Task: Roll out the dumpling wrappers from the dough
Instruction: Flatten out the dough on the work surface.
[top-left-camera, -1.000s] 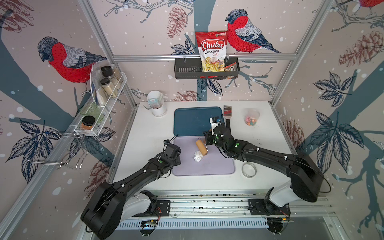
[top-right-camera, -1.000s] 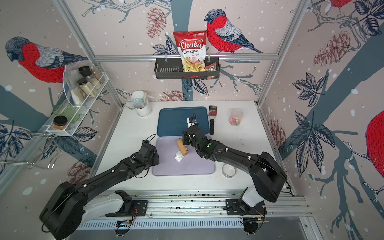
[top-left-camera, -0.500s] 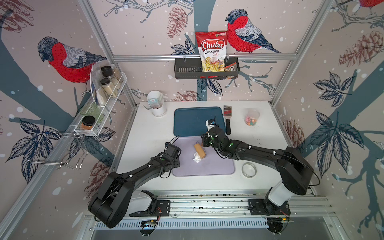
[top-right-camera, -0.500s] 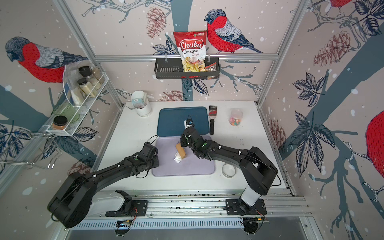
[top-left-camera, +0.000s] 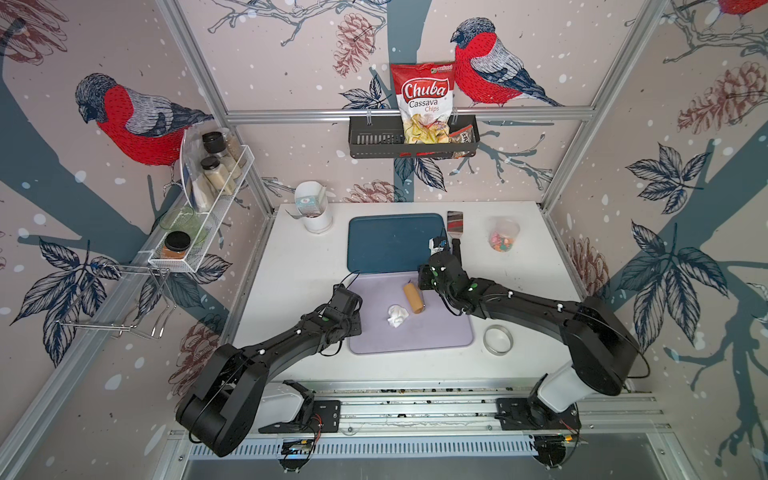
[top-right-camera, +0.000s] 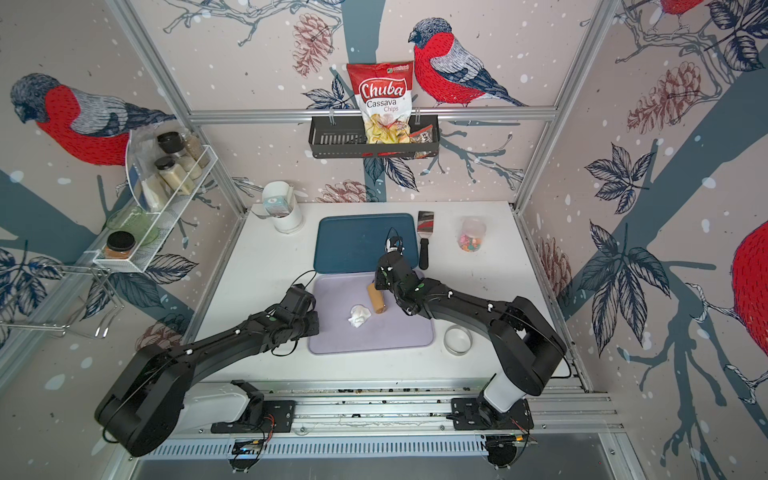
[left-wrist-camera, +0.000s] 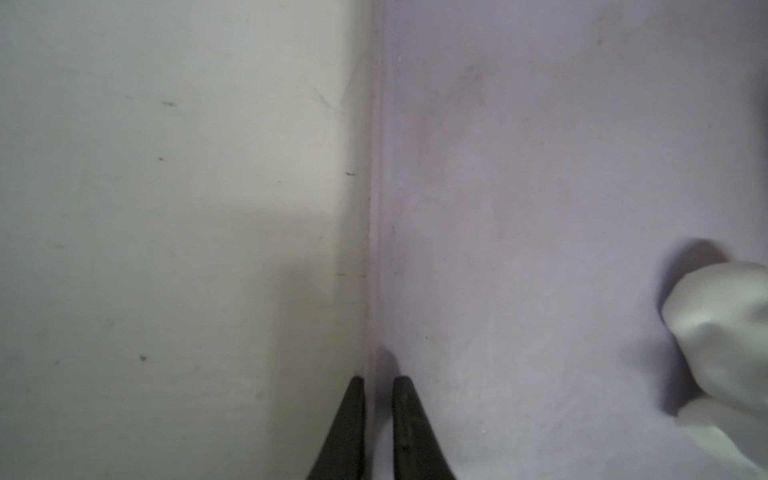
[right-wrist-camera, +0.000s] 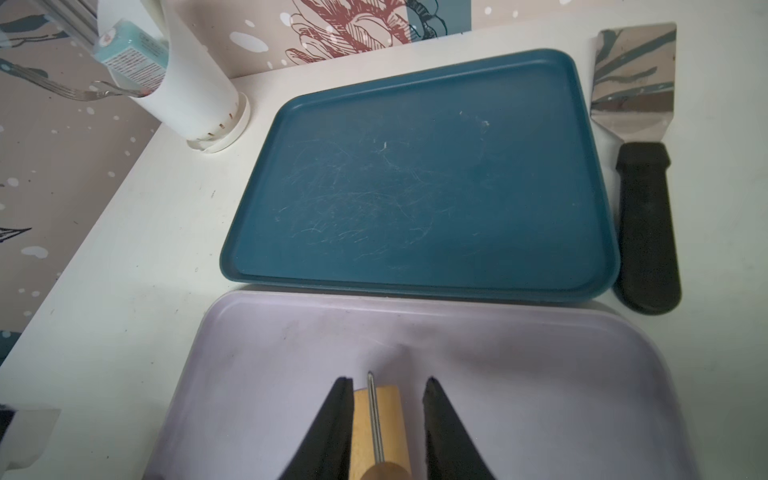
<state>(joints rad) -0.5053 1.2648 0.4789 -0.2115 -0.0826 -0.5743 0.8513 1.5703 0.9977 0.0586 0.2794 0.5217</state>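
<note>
Currently dough (top-left-camera: 396, 316) lies just left of and nearer than the roller (top-left-camera: 413, 297) clasped by right gripper (right-wrist-camera: 386, 380); left gripper (left-wrist-camera: 378, 379) is closing on lilac tray (left-wrist-camera: 540, 166) rim.

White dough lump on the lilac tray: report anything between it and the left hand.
Nothing visible. Only bare lilac plastic tray separates the left hand, at the tray's rim, from the lumpy white dough; the wooden roller lies beyond it.

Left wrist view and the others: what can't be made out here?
Left wrist: dough cut off by the picture's edge; unclear whether the jaws of the left gripper pinch the lilac tray rim.
Right wrist: rolling pin cut off by the picture's edge.
Both top views: jaws hidden beneath the wrists.
</note>
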